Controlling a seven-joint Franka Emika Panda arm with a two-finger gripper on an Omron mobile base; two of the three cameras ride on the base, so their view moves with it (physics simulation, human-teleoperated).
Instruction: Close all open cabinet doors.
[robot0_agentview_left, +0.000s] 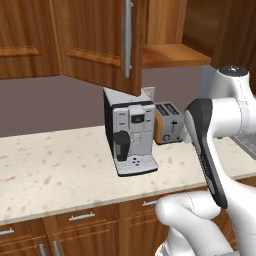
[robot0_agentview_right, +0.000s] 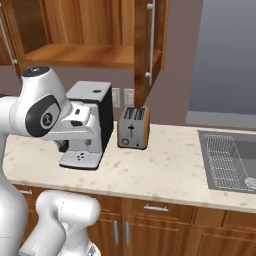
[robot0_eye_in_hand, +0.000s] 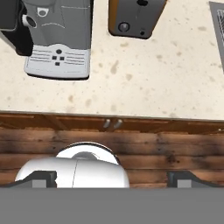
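2 cabinet doors hang open above the coffee machine and toaster, high above the gripper, which looks down on the counter. Its fingertips are mostly cut off; spread apart. The doors' tops are cropped; their handles run vertically.

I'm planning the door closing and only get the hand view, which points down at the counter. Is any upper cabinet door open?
Observer: Yes, two cabinet doors stand swung out over the counter.
Operator: Where are their handles?
Observer: A long silver bar handle runs vertically near each door's free edge.
Operator: Anything inside that cabinet?
Observer: The right base view shows a bare wooden shelf behind them.
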